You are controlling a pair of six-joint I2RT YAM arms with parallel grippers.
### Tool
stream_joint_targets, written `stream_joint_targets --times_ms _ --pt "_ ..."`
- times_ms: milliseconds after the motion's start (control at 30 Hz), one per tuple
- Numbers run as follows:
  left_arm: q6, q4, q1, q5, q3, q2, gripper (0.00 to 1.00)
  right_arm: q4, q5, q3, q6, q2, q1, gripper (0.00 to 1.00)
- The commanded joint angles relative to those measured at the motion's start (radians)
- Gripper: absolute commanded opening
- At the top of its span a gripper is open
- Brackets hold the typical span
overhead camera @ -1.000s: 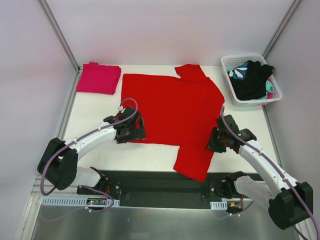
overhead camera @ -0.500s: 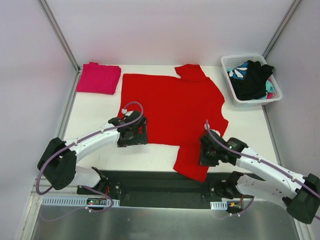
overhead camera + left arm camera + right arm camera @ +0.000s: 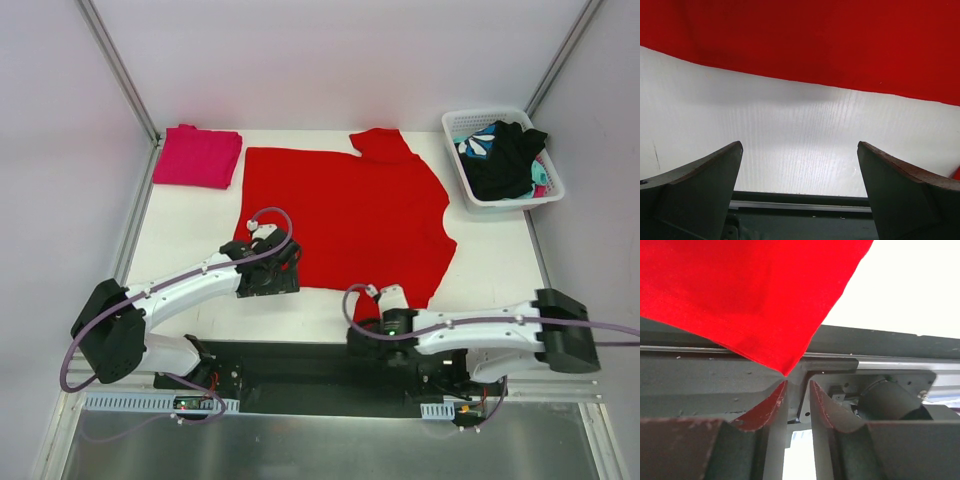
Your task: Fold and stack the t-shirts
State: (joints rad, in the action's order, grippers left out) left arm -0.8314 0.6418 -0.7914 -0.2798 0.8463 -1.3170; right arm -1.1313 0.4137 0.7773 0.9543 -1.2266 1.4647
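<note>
The white bench [image 3: 190, 225] carries the large red t-shirt [image 3: 350, 210] spread flat across its middle, one sleeve pointing to 12 o'clock. At 2 o'clock a white basket [image 3: 455, 123] holds a black garment [image 3: 505, 160] lying over a teal-and-white patterned one [image 3: 474, 146]. At 10 o'clock the folded magenta-pink t-shirt [image 3: 198, 156] lies near the red one, not touching it.

The left pincer [image 3: 800, 145] sits at the red shirt's near hem, at about 7 o'clock. It is released, its fingers [image 3: 700, 185] spread wide over bare bench, with the hem just beyond the tips.

The right pincer [image 3: 798, 384] is at 6 o'clock, over the black rail [image 3: 300, 365] along the bench's near edge. Its jaws are drawn to a narrow slit. A corner of the red shirt comes down to one fingertip, but I cannot tell whether it is nipped.
</note>
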Motion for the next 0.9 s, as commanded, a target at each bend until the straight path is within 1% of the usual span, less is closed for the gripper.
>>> stream_joint_targets --times_ms 0,67,167,267,400,600,700,867 --pt "-0.035 0.016 -0.015 -0.052 -0.001 0.030 0.99 -0.124 0.131 0.126 0.077 -0.172 0.104 0.27" --pt "-0.041 0.018 -0.019 -0.050 -0.006 0.030 0.99 -0.108 0.123 0.166 0.070 -0.238 0.131 0.27" --pt "-0.049 0.015 -0.020 -0.050 -0.016 0.032 0.99 -0.101 0.119 0.197 0.077 -0.289 0.181 0.27" --pt "-0.057 0.012 -0.023 -0.050 -0.030 0.035 0.99 -0.130 0.120 0.203 0.103 -0.319 0.218 0.27" --pt "-0.055 0.010 -0.022 -0.048 -0.026 0.033 0.99 -0.142 0.102 0.153 0.158 -0.327 0.252 0.27" --pt "-0.057 0.009 -0.028 -0.044 -0.012 0.018 0.99 -0.136 0.086 0.073 0.225 -0.283 0.266 0.27" --pt "-0.054 0.009 -0.031 -0.042 0.000 -0.002 0.99 -0.131 0.088 0.054 0.232 -0.278 0.264 0.27" --pt "-0.061 0.009 -0.045 -0.042 0.016 -0.017 0.99 -0.097 0.088 0.040 0.238 -0.318 0.264 0.28"
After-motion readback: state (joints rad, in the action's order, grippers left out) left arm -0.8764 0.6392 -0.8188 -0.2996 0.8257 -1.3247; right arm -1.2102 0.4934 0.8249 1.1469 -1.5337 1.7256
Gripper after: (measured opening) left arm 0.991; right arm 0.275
